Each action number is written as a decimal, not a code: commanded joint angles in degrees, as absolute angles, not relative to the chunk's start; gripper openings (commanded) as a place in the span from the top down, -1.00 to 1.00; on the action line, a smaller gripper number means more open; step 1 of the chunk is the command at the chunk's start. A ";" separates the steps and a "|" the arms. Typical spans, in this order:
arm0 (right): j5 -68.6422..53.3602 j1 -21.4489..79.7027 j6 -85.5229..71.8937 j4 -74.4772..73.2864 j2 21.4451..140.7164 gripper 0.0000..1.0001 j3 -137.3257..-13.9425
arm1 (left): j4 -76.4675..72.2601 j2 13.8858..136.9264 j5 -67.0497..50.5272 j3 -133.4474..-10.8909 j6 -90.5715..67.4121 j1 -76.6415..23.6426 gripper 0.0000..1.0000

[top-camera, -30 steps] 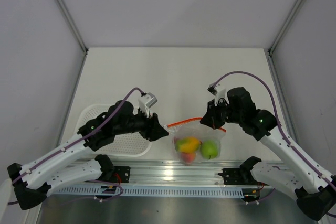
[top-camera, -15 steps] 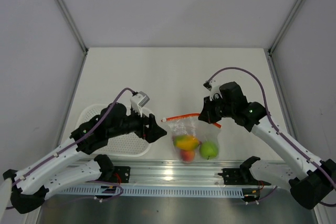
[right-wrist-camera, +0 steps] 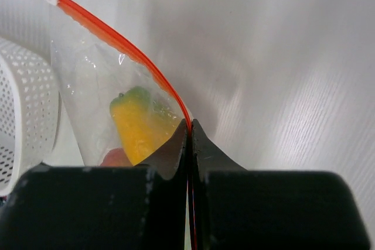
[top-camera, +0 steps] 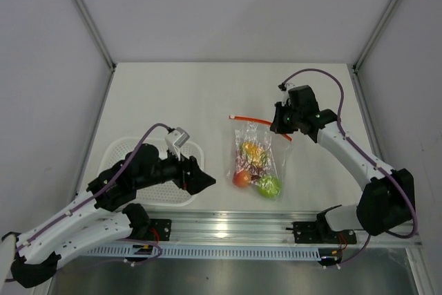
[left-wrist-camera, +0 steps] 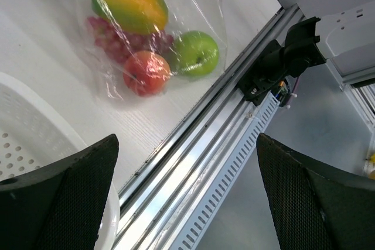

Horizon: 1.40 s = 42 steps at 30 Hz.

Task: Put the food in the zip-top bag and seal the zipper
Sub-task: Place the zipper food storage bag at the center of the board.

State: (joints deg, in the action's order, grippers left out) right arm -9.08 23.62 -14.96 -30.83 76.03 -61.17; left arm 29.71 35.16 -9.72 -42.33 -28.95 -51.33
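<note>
The clear zip-top bag holds the food: mango, grapes, peach and green apple. Its orange-red zipper runs along the far end. My right gripper is shut on the zipper's right end; in the right wrist view the strip runs straight into the closed gripper, with the mango behind it. My left gripper stands open and empty to the left of the bag, apart from it. The left wrist view shows the bagged fruit beyond its wide-open gripper.
A white perforated basket lies under the left arm, its rim also in the left wrist view and the right wrist view. An aluminium rail runs along the table's near edge.
My left gripper opened wide and stayed almost in place. My right gripper moved away from the bases, dragging the bag by its zipper.
</note>
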 commanded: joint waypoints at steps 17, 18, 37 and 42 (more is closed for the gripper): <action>-10.72 10.72 -15.03 -23.46 104.83 1.00 -80.77 | 29.18 26.55 -11.87 -37.09 -34.80 -50.98 -0.99; -10.64 10.64 -15.20 -23.73 105.64 1.00 -81.03 | 29.27 26.46 -11.78 -37.00 -34.89 -50.98 -0.99; -7.56 10.90 -13.71 -24.52 100.91 -0.11 -78.23 | 29.18 27.51 -10.46 -35.51 -35.07 -50.98 -0.99; -6.86 11.07 -14.15 -24.79 94.85 -0.49 -75.16 | 28.74 28.04 -10.46 -35.16 -35.24 -50.89 -0.99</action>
State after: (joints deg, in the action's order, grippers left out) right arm -8.19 10.76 -14.79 -25.02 100.66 -76.23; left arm 30.17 27.51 -10.72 -35.53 -34.68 -51.29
